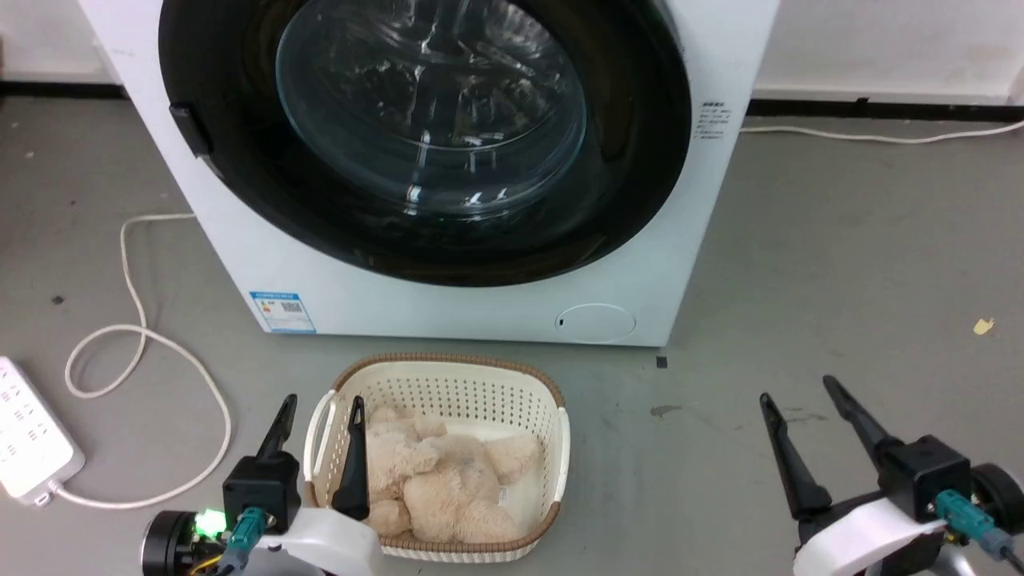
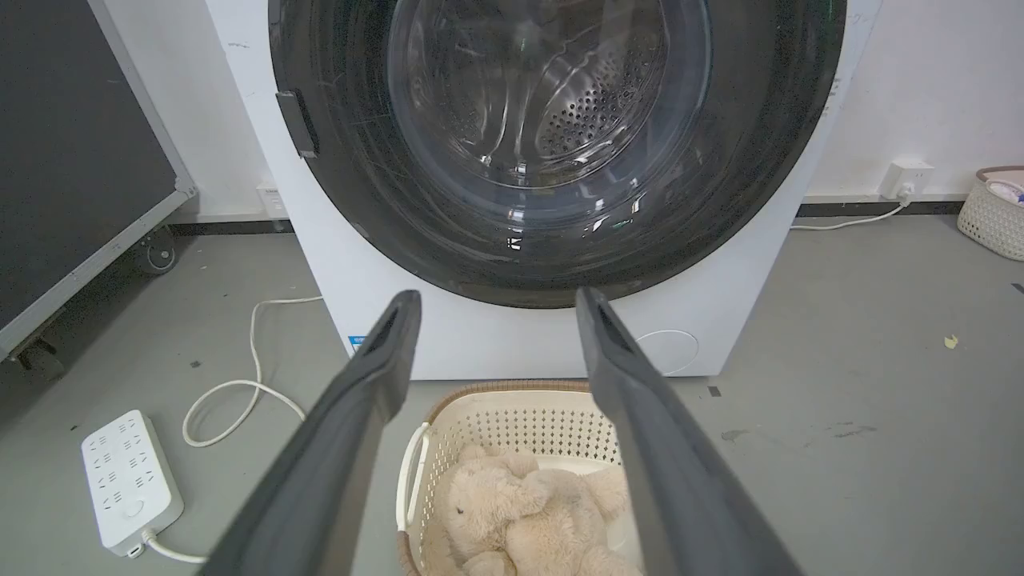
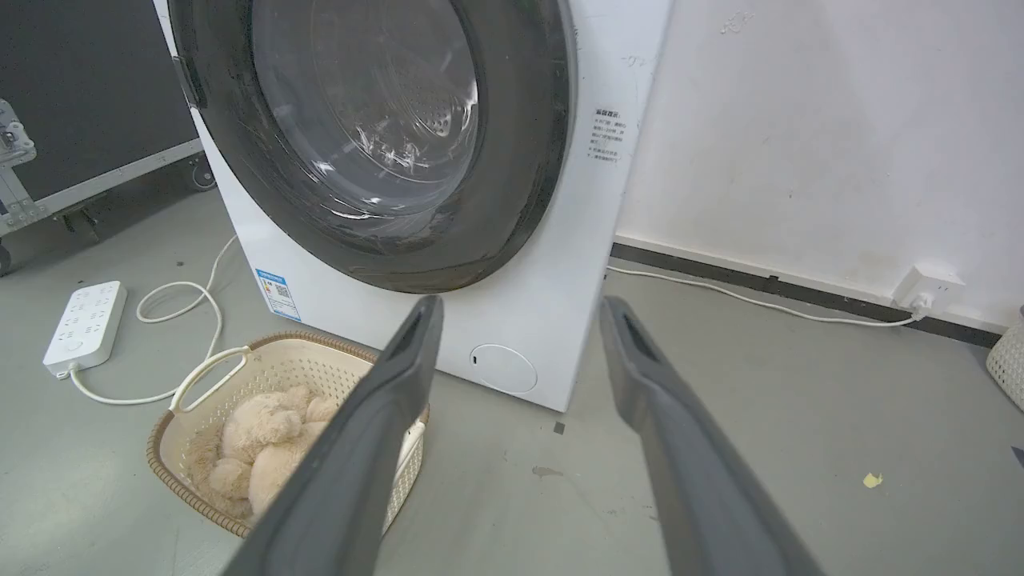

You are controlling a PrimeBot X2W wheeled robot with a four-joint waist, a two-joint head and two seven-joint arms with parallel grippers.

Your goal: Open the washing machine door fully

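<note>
My left gripper (image 1: 324,400) has its two long dark fingers spread wide, and there is nothing between them. My right gripper (image 1: 797,389) is spread wide too and holds nothing. Both sit low and near me, and both point at the washing machine.

In the head view, one left finger lies across the near left side of the basket (image 1: 448,362). I cannot tell if it touches. The basket is cream plastic full of little holes, with a brown woven rim. A soft, fuzzy tan teddy bear (image 1: 448,480) lies curled inside it. The right gripper is over bare grey floor (image 1: 840,280), well apart from the basket.

Just past the basket stands the smooth white washing machine (image 1: 480,308). The washing machine door (image 1: 424,120) is a big, round, shiny black disc, nearly as wide as the machine. Its middle is a clear glass bowl, and I see the holey steel drum through it. It lies flat against the white front and looks shut. A small black handle (image 1: 190,128) sits on its left edge.

A white power strip (image 1: 28,444) and a loopy white cord (image 1: 132,336) lie on the floor to the left.
</note>
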